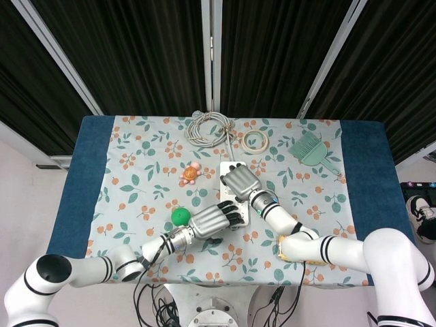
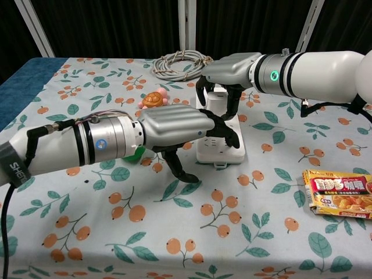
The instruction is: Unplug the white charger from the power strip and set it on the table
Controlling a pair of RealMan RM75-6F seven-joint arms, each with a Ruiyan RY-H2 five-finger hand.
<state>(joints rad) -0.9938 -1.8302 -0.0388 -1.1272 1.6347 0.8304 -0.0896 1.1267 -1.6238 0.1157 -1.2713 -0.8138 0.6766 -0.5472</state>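
Chest view: grasping step at the power strip (image 2: 220, 152).
Right hand (image 2: 224, 72) clasps white charger (image 2: 214, 103); left hand (image 2: 180, 125) presses strip, holding nothing. Next: pull upward.

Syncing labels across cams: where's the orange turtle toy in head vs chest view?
Head view: the orange turtle toy lies left of centre on the floral cloth, just left of the power strip.
Chest view: the turtle toy sits upper middle, behind the left hand, partly hidden by it.
Shared landmark: the coiled grey cable lies beyond the toy in both views.
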